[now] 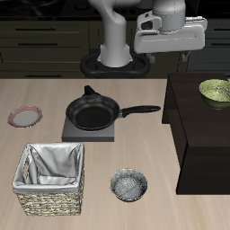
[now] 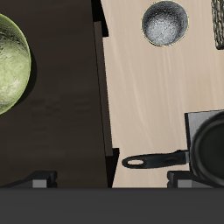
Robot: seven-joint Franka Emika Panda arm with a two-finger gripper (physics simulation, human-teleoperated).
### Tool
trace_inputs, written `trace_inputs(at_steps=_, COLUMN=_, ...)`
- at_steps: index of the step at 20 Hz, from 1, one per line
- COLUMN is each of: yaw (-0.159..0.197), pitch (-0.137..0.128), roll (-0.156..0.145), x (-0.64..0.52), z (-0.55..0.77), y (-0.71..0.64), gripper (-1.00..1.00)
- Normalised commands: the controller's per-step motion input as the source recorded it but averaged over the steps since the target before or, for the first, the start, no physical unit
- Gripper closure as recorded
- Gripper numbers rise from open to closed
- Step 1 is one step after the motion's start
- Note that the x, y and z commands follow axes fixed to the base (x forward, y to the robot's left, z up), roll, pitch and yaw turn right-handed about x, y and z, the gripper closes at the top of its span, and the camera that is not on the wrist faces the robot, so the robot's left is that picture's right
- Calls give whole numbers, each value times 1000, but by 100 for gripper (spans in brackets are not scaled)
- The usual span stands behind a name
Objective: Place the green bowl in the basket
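While the claw (image 1: 171,56) hangs high above the surface (image 1: 54,94), its jaws are not visible enough in either view to tell whether they are released or clenched. On the surface, the basket (image 1: 50,181) holds only its grey-white lining. The pan (image 1: 92,113) sits empty on a grey slab. The green bowl (image 1: 215,91) rests empty on the dark cabinet (image 1: 202,135). The grey bowl (image 1: 128,185) stands beside the basket. Only the exterior view shows the pink-rimmed plate (image 1: 25,116).
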Motion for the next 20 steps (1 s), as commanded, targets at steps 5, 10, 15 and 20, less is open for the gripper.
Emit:
trace_inputs(at_steps=5, yaw=4, pitch=6, roll=-17, x=97, z=7, y=205, gripper=-100)
trace_inputs(at_steps=10, yaw=4, pitch=-7, roll=-6, x=60, z=36, y=277, gripper=-100)
trace_inputs(at_steps=15, yaw=21, pitch=-17, roll=-11, x=117, z=26, y=223, gripper=-100)
trace_inputs(at_steps=20, yaw=-8, pitch=-12, roll=-35, x=235, z=91, y=174, gripper=-100)
